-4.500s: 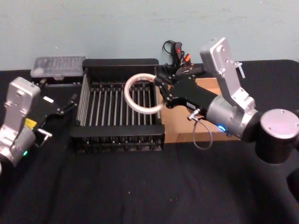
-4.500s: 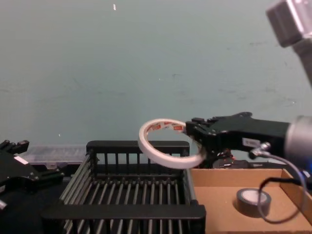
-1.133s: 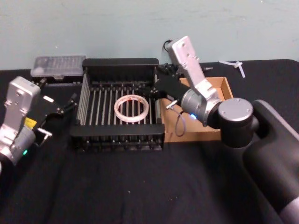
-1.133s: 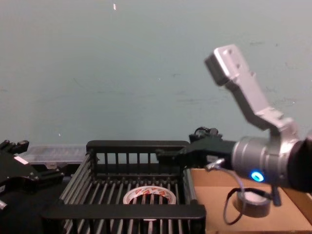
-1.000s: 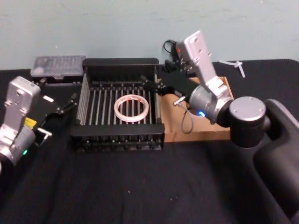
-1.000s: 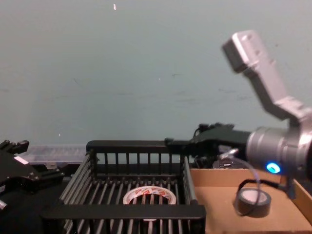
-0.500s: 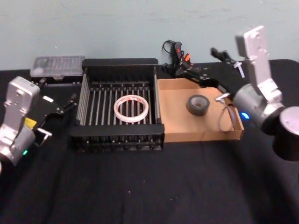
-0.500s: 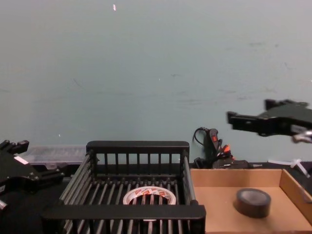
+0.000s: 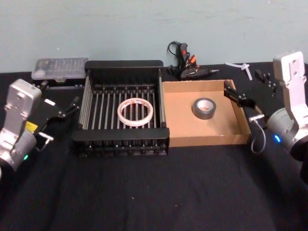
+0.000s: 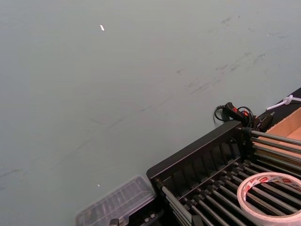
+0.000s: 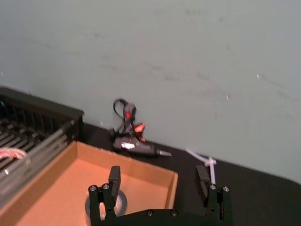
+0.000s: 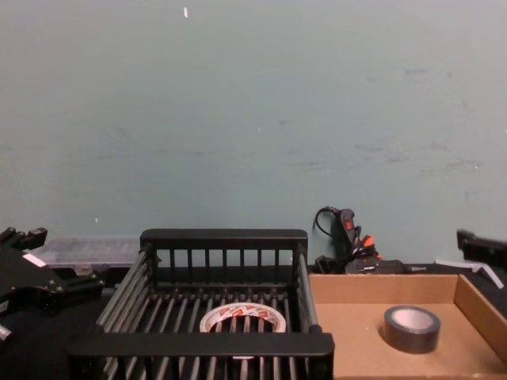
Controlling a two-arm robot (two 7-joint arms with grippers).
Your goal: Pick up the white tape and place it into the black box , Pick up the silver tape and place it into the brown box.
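Head view: white tape (image 9: 135,110) lies flat in black box (image 9: 124,67).

The white tape (image 9: 135,111), a thin ring with red print inside, lies flat in the black box (image 9: 120,140). Beside it, the silver tape (image 9: 204,108) lies flat in the brown box (image 9: 207,138).

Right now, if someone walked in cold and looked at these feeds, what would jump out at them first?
Two boxes side by side mid-table: the black box holds the white tape flat on its bars, and the brown box to its right holds the silver tape. The right end effector hangs open at the brown box's right rim, gripping nothing, while the left end effector sits parked left of the black box.
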